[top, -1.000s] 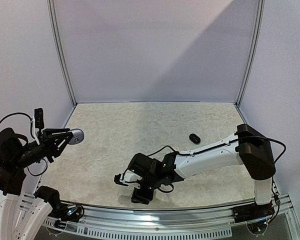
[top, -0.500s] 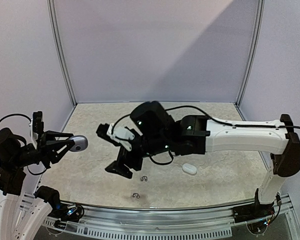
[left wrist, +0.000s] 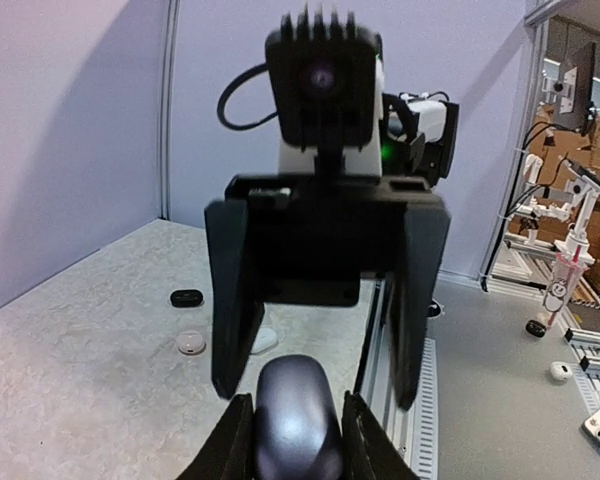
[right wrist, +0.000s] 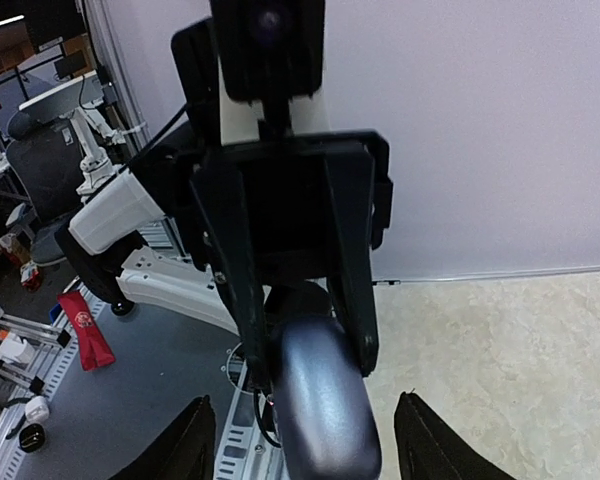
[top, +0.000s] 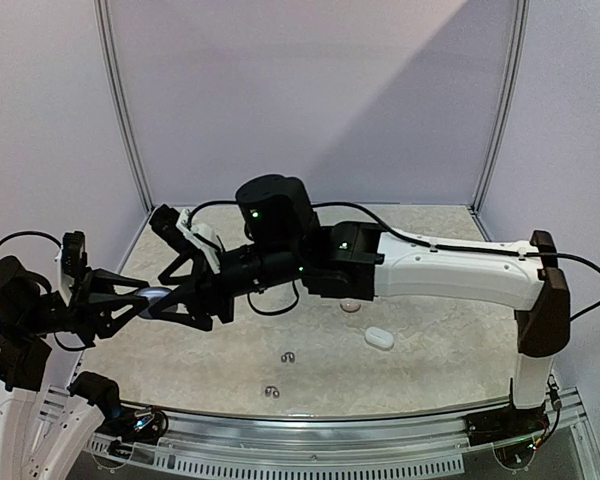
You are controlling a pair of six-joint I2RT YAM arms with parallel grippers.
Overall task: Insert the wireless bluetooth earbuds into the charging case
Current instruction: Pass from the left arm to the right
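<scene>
My left gripper (top: 145,298) is shut on a grey-lavender charging case (top: 158,297) and holds it in the air over the table's left edge. The case looks closed. In the left wrist view the case (left wrist: 298,420) sits between my two fingers (left wrist: 235,440). My right gripper (top: 177,300) has reached across and is open, its jaws wide on either side of the case's free end without touching it (right wrist: 320,400). Two tiny earbuds (top: 288,357) (top: 272,391) lie on the table near the front. The other earbuds are out of view.
A white case (top: 379,338) lies right of centre. A round pale case (top: 350,305) lies partly under the right arm and shows in the left wrist view (left wrist: 191,343). A black case (left wrist: 186,297) lies beyond it. The right arm spans the table's middle.
The right arm has swung left from the table's middle, bringing its open gripper around the case. The left gripper has shifted slightly with the case.
</scene>
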